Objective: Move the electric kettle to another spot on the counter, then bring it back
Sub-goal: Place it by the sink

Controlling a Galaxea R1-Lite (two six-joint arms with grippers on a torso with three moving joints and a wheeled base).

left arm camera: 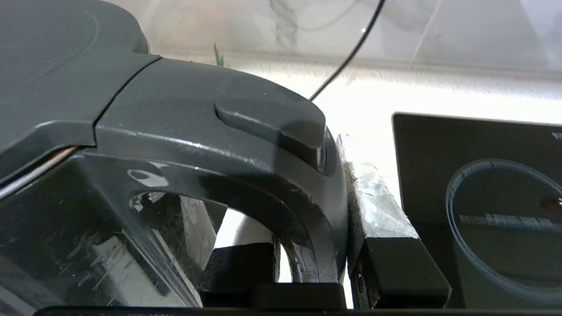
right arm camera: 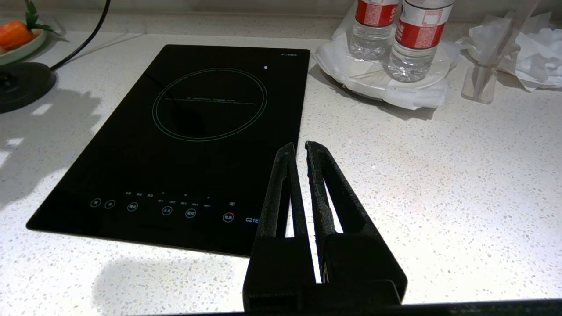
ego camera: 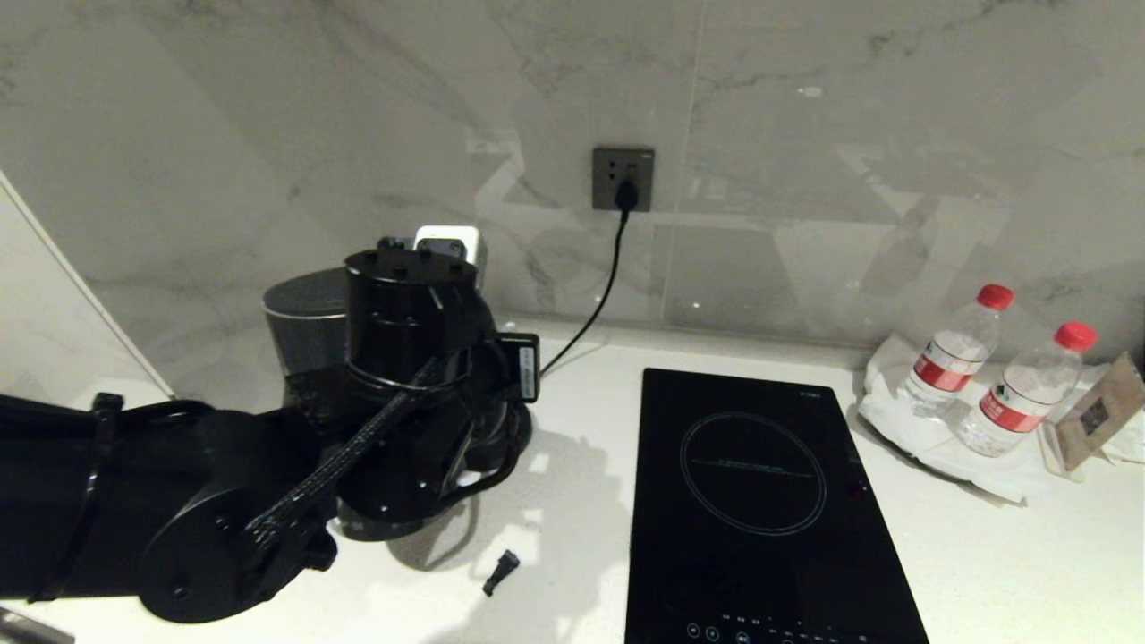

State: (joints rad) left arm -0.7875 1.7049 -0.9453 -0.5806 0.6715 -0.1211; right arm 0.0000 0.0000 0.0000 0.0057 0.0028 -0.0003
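The black electric kettle [ego camera: 302, 324] is at the back left of the white counter [ego camera: 984, 555], mostly hidden behind my left arm's wrist [ego camera: 407, 340]. In the left wrist view my left gripper [left arm camera: 307, 228] is shut on the kettle's loop handle [left arm camera: 263, 175], one finger inside the loop and the taped finger [left arm camera: 382, 210] against its outer side. The round black base disc [right arm camera: 19, 85] stands bare, with its cord leading off. My right gripper [right arm camera: 296, 147] hangs shut and empty over the counter [right arm camera: 439, 197], by the cooktop's near right corner.
A black glass cooktop [ego camera: 760, 501] is set into the counter's middle. Two water bottles [ego camera: 953, 353] stand on a white plate at the right. A wall socket [ego camera: 623, 177] holds the cord's plug. A small black piece [ego camera: 501, 571] lies on the counter. A fruit plate [right arm camera: 17, 37] sits behind the base.
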